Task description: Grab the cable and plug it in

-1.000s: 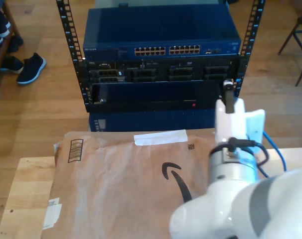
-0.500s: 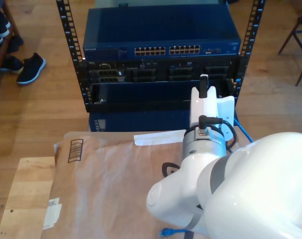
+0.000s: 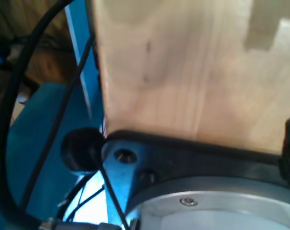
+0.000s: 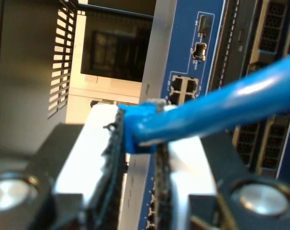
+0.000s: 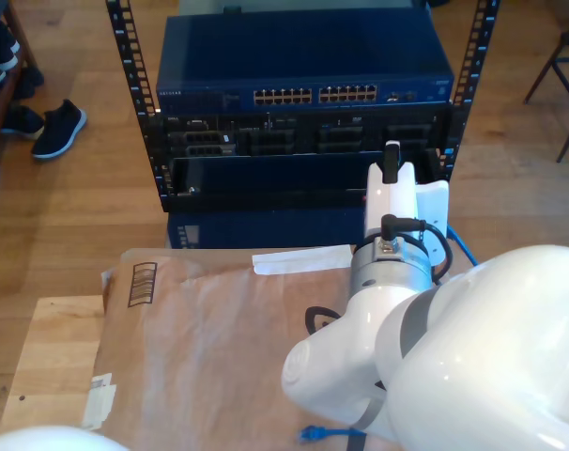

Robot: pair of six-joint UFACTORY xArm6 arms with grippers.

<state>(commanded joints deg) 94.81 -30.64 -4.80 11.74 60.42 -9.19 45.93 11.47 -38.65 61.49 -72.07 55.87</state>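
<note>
My second hand [image 4: 138, 191] is clenched on the cable [image 4: 217, 108]. In the second wrist view the blue cable is pinched between the two dark pads [image 4: 114, 163], and its end pokes out just past them. From there the cable runs off to one side, close to the camera and blurry.

Behind the cable I see the blue switch [image 4: 183, 72] with small ports on its front. The cable end is near the switch, but I cannot tell if it touches a port.

In the exterior view, my second hand [image 5: 393, 162] is at the end of a big white arm [image 5: 453, 348]. The arm reaches out past the far edge of the table [image 5: 50, 357], toward the rack [image 5: 303, 132] that stands on the wooden floor [image 5: 69, 207]. The hand points at the dark shelves under the blue switch [image 5: 303, 66], toward the exterior view's right side of the rack. A bit of the blue cable [image 5: 458, 246] shows just beside the arm, past the table's far edge. Another bit of blue cable with a small plug [image 5: 315, 434] lies near the table's near edge, partly under the arm.

A brown paper mailer [image 5: 209, 348] lies flat on the table and covers most of it.

The first wrist view looks at a pale wooden board [image 3: 183, 72], black wires [image 3: 11, 120] and something blue [image 3: 35, 158]. I cannot tell if my first hand is clenched or released.

Dark shoes [image 5: 54, 127] sit on the floor at the exterior view's left.
</note>
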